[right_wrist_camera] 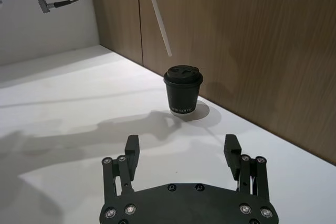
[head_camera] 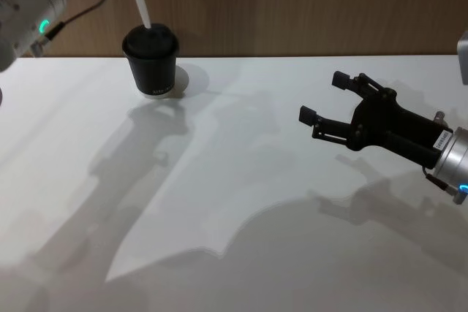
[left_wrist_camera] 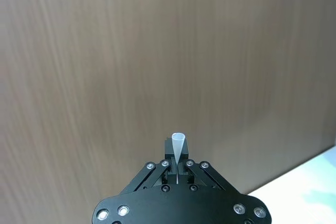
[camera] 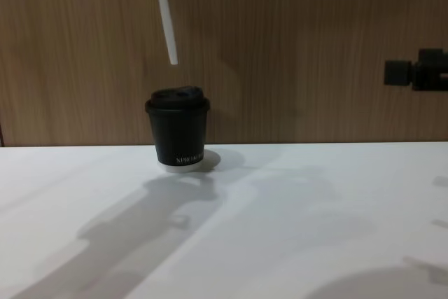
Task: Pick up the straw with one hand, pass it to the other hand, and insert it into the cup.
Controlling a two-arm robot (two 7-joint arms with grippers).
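Note:
The black cup (head_camera: 151, 63) with its domed lid stands upright at the back left of the white table. My left gripper (left_wrist_camera: 177, 165) is shut on the upper part of the white straw (left_wrist_camera: 178, 146), high above the cup. The straw (camera: 165, 15) hangs slightly tilted. Its lower end is a short way above the lid of the cup (camera: 177, 134) and clear of it. From the right wrist, the straw (right_wrist_camera: 157, 17) ends above the cup (right_wrist_camera: 182, 92). My right gripper (head_camera: 323, 97) is open and holds nothing, off to the right above the table, pointing left toward the cup.
The table (head_camera: 241, 210) is bare apart from the cup and the arms' shadows. A wooden wall (head_camera: 307, 5) runs close behind the cup. The left arm's silver cylinder with a green ring (head_camera: 29, 5) is at the upper left.

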